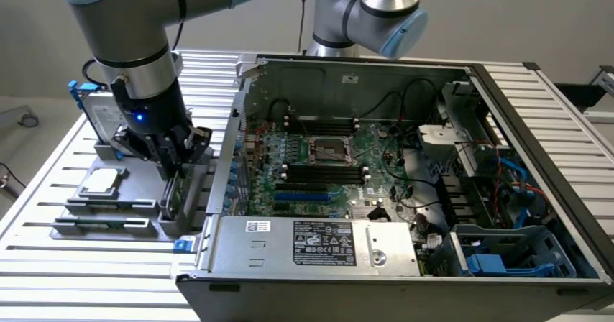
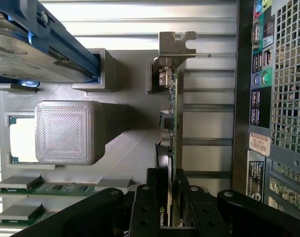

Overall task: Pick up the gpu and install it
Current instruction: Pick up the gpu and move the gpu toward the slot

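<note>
Down over the gpu (image 1: pixel 170 196) with the pincer (image 1: pixel 172 169), at nine o'clock of the open computer case (image 1: pixel 384 293) in the exterior view. Squeezed onto the card.

Stands upright on its long edge in a slot of the grey holder (image 1: pixel 188 214), outside the case, not yet installed.

Seen edge-on from the wrist: gpu (image 2: pixel 174 123) as a thin strip, green board on one face and dark shroud on the other, pincer (image 2: pixel 172 192) at one end and the silver bracket (image 2: pixel 175 47) at the opposite end. Close alongside, the case's rear port panel (image 2: pixel 261 74).

On the same holder in the exterior view:
- At nine o'clock of the card, lying flat: a square CPU chip (image 1: pixel 103 183).
- At eleven o'clock, standing on edge: a hard drive in a blue frame (image 1: pixel 96 110).
- At eight o'clock, lying in their slots: memory sticks (image 1: pixel 101 225).

Holder and case both resting on the slatted metal worktop (image 1: pixel 57 279). Side panel off the case, motherboard (image 1: pixel 326 171) exposed. At twelve o'clock of the case, behind it, a second arm (image 1: pixel 369 13).
</note>
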Controlling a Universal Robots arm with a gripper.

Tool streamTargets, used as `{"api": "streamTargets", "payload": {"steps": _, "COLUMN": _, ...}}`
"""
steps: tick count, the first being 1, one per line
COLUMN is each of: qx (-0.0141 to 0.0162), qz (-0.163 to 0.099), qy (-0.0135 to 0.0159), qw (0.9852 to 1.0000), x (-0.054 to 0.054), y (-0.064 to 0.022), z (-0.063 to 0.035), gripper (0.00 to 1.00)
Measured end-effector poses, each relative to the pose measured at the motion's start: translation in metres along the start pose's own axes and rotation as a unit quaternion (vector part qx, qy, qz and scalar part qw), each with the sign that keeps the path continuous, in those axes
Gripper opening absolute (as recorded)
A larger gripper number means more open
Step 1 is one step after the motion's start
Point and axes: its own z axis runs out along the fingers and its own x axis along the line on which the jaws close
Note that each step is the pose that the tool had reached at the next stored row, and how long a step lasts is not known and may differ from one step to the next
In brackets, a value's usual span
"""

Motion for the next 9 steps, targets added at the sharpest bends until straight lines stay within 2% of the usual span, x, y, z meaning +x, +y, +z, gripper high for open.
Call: {"api": "streamTargets", "payload": {"steps": 9, "qx": 0.0000, "qz": 0.000, "qy": -0.0001, "qw": 1.0000, "x": 0.0006, "y": 0.0000, "z": 0.0000, "gripper": 0.26}}
